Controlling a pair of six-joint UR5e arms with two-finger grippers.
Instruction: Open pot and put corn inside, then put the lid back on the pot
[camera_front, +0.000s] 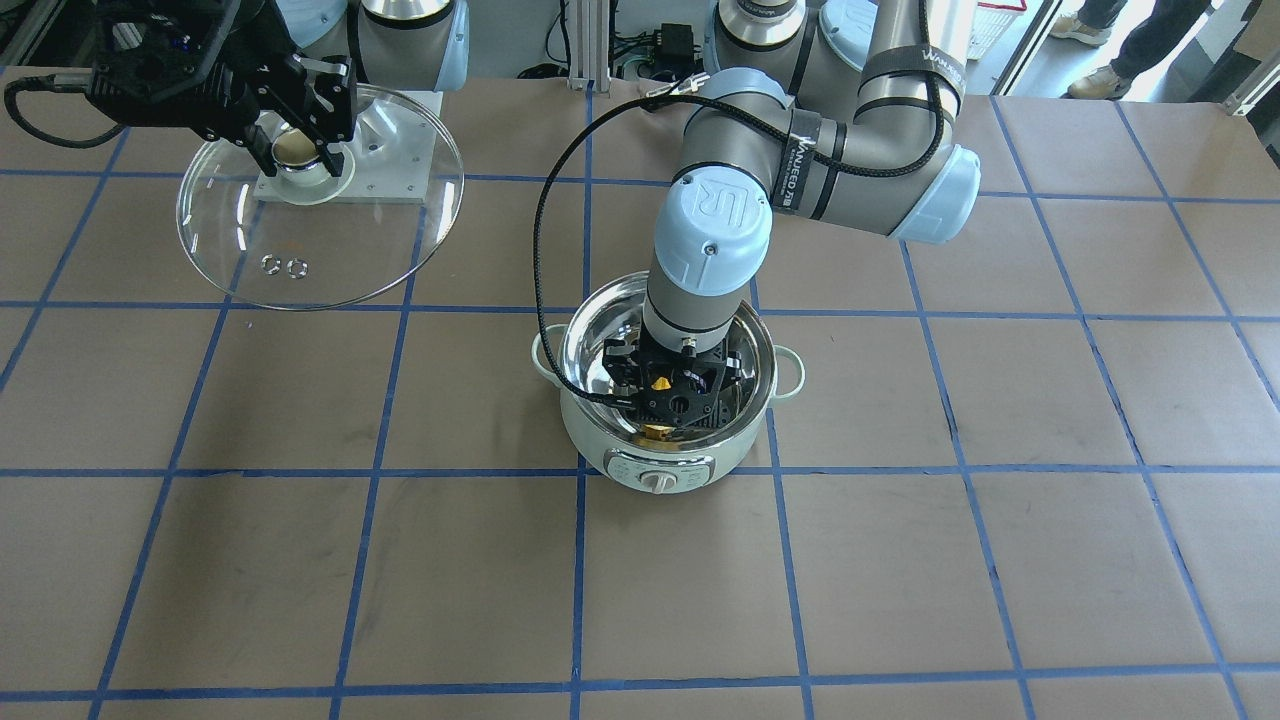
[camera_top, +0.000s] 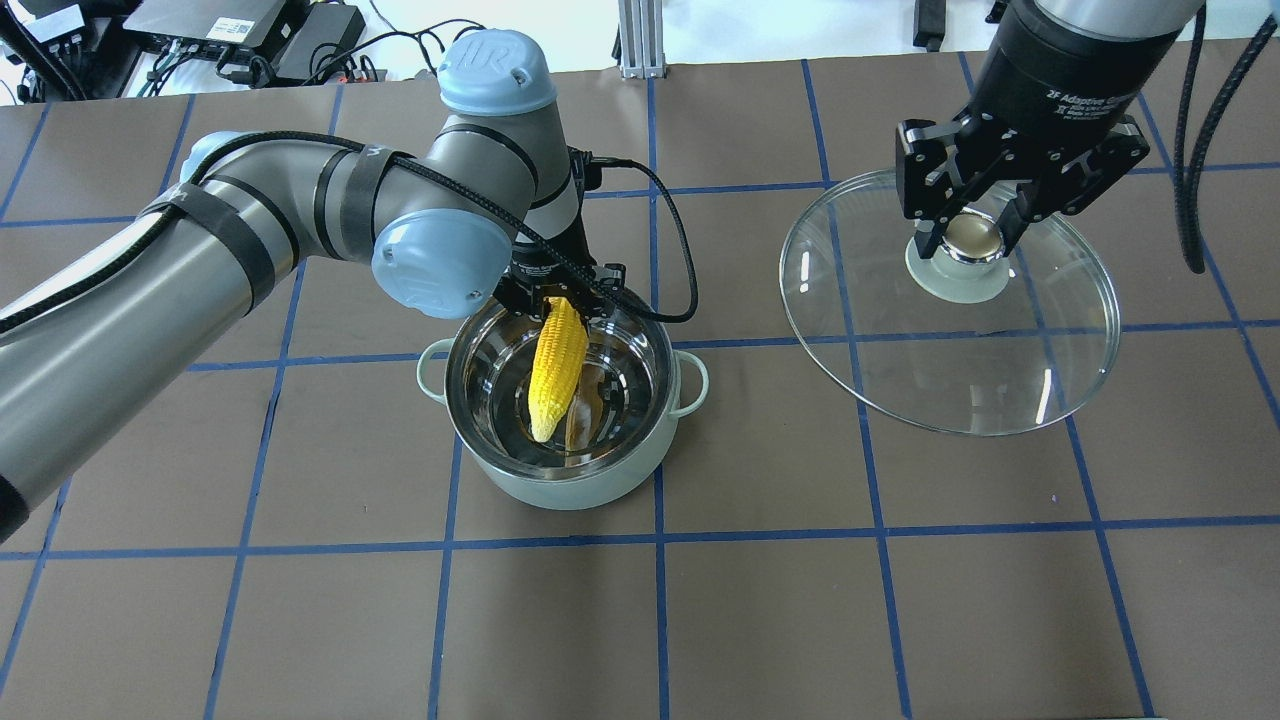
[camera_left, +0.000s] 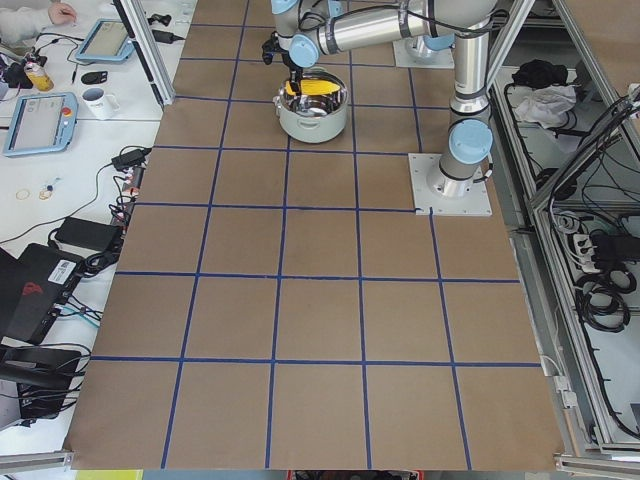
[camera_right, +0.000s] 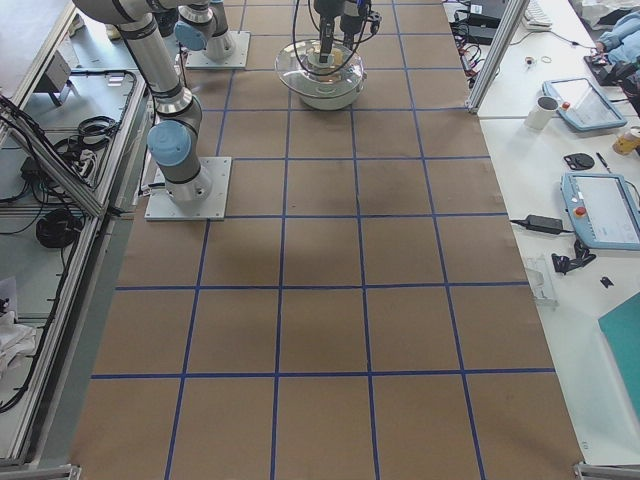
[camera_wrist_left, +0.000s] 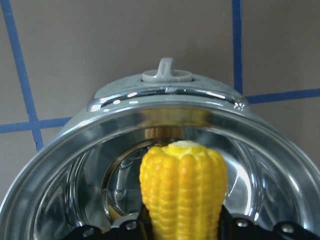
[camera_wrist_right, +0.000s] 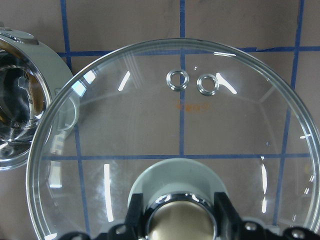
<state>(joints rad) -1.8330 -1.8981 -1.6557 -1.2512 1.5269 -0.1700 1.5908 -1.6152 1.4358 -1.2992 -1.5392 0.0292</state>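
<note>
The mint-green pot (camera_top: 560, 490) stands open at the table's middle, its dial (camera_front: 657, 483) facing away from me. My left gripper (camera_top: 562, 303) is lowered over the pot's far rim and shut on the thick end of the yellow corn (camera_top: 556, 370). The corn slants down into the steel interior, tip low; it also shows in the left wrist view (camera_wrist_left: 183, 190). My right gripper (camera_top: 972, 238) is shut on the knob (camera_wrist_right: 181, 220) of the glass lid (camera_top: 950, 370). It holds the lid above the table to the pot's right, vent holes (camera_wrist_right: 192, 81) outward.
The right arm's base plate (camera_front: 400, 150) shows through the lid. Brown paper with blue tape lines (camera_top: 660, 540) covers the table. Operators' desks with tablets (camera_left: 40, 125) run along the far side, and a person's feet (camera_front: 1095, 80) stand beyond a corner.
</note>
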